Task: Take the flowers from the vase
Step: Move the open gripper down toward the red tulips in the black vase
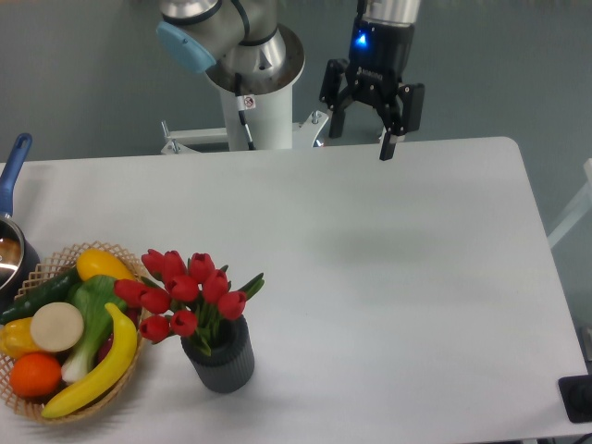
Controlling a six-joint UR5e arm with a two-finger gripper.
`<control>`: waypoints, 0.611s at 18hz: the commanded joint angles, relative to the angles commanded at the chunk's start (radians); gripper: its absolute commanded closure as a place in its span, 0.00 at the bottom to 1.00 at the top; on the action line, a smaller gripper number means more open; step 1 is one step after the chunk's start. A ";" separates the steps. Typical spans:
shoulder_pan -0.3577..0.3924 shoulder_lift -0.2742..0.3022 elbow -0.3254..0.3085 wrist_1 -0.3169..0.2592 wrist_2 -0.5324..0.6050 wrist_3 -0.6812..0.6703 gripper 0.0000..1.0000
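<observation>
A bunch of red tulips with green leaves stands upright in a short dark grey ribbed vase near the table's front left. My gripper hangs high over the table's far edge, well away from the flowers, to their upper right. Its two black fingers are spread apart with nothing between them.
A round wicker basket with a banana, an orange and vegetables sits just left of the vase, touching the flowers' side. A pot with a blue handle is at the left edge. The robot base stands behind the white table.
</observation>
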 joint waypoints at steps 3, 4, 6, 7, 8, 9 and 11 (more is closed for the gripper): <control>-0.003 -0.005 -0.032 0.058 -0.035 -0.003 0.00; -0.011 -0.023 -0.034 0.081 -0.037 -0.003 0.00; -0.043 -0.072 -0.029 0.126 -0.034 0.001 0.00; -0.073 -0.095 -0.025 0.135 -0.034 -0.002 0.00; -0.098 -0.112 -0.017 0.143 -0.034 -0.005 0.00; -0.107 -0.130 -0.012 0.152 -0.037 -0.005 0.00; -0.138 -0.176 0.001 0.158 -0.075 -0.005 0.00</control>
